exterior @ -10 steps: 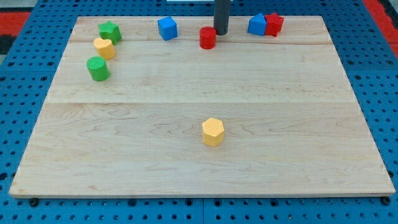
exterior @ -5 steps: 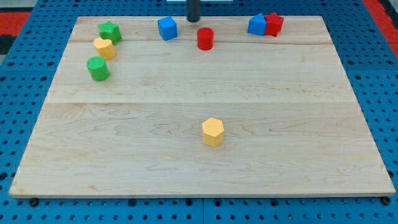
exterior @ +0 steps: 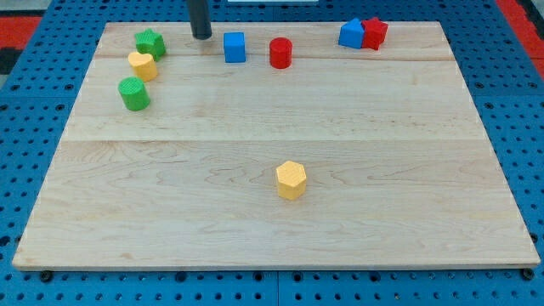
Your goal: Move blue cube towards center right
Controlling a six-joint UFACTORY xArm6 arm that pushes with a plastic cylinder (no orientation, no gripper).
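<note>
Blue cube sits near the view's top edge of the counter, left of centre, with my tip just beside it on the view's left and a touch higher, a narrow strip of wood between them. That is the relation the move turns on: the cube lies to the view's right of the tip, so a push from there should send it rightward, though it must also come down toward the view's bottom. A red cylinder stands close on the cube's right, squarely in the way of a straight push. There is no hand to be apart or together, only the bare rod. The cube looks clean-edged and bright blue, one flat face toward the camera.
</note>
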